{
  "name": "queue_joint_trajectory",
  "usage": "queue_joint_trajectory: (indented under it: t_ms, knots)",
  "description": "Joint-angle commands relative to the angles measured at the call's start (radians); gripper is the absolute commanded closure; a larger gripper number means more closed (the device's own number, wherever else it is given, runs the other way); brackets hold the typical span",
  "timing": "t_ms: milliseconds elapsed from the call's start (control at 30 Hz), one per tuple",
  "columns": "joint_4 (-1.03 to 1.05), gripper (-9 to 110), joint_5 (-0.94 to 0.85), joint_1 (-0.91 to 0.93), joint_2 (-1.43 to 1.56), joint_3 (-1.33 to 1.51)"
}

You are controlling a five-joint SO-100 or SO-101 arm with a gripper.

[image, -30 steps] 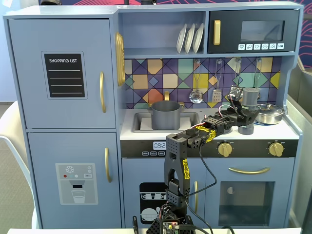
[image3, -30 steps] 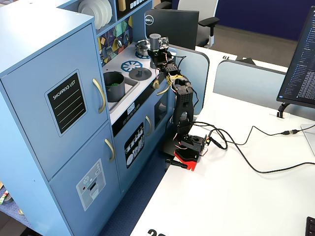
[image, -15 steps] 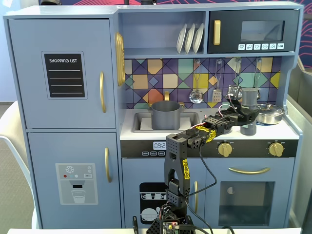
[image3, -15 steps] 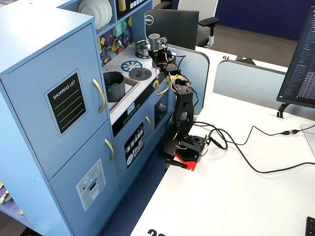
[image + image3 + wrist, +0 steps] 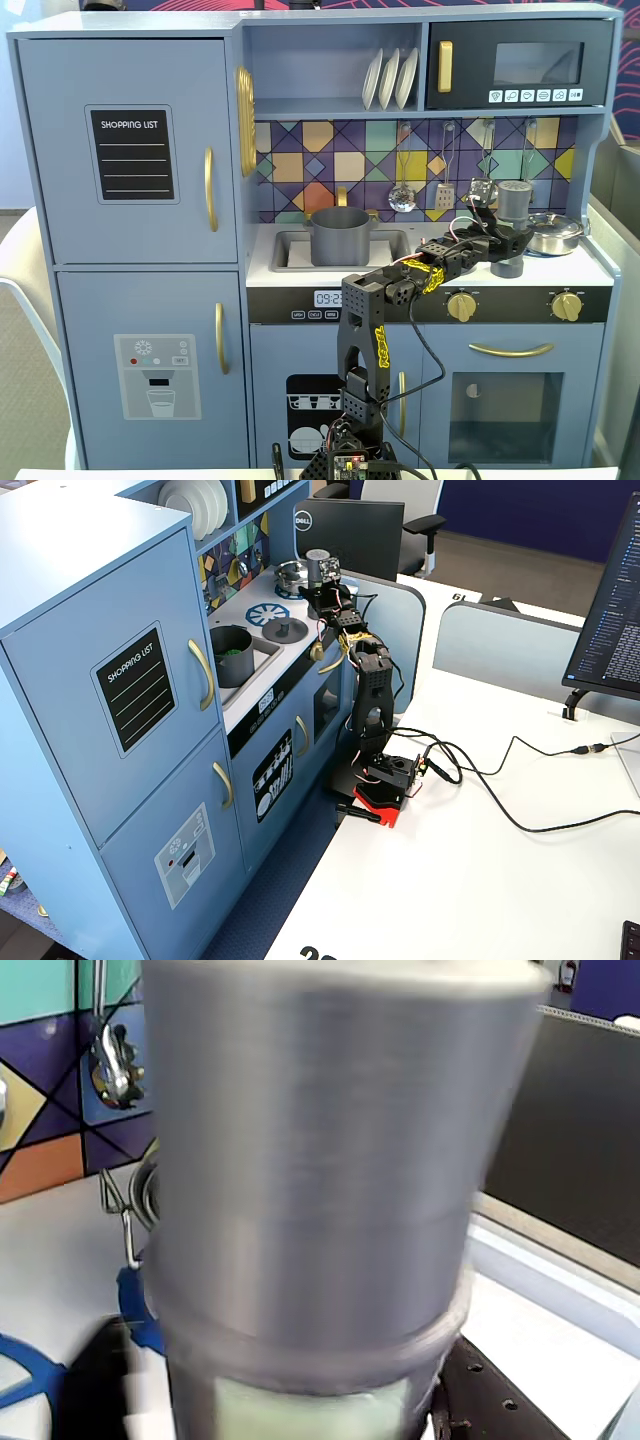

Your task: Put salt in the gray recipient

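carefully now: fingers [image 5: 507, 222] open around the grey cylindrical salt shaker [image 5: 514, 200]; leave it standing on the counter and draw the arm back.

Blue toy kitchen [image 5: 140, 250] with tiled backsplash [image 5: 330, 150]; white surface [image 5: 480, 830]; Dell monitor [image 5: 345, 530]; office chair [image 5: 405, 505]; brown carpet floor [image 5: 510, 565].

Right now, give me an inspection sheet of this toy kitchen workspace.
Surface: kitchen counter, white, with a sink.
Job's things: gray pot upright in the sink; gray shaker standing on the stove side.
Clutter: steel pan on the right; dark cap on the counter.
Tool: open around the shaker, which fills the wrist view.
Cables: black leads across the white table.
Surroundings: monitor, office chair.
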Motion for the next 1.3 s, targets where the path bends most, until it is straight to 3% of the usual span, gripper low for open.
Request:
queue_joint_trajectory:
  t_ms: [0, 133, 233, 333, 400, 533, 733, 833, 1067, 1267]
  knots:
    - [0.011, 46, 0.028, 0.021, 0.083, -0.011]
    - [0.087, 44, 0.012, 0.032, 0.163, 0.014]
    - [0.155, 51, -0.035, 0.054, 0.336, 0.129]
    - [0.311, 68, -0.095, 0.075, 0.595, 0.279]
    - [0.546, 81, -0.127, 0.057, 0.776, 0.339]
    - [1.051, 101, -0.101, -0.16, 1.063, 0.382]
    - [1.388, 101, -0.026, -0.704, 1.355, 0.606]
    - [1.434, 101, 0.009, -0.795, 1.465, 0.79]
    - [1.295, 101, 0.043, -0.759, 1.582, 1.221]
    - [1.267, 101, -0.012, -0.782, 1.582, 1.431]
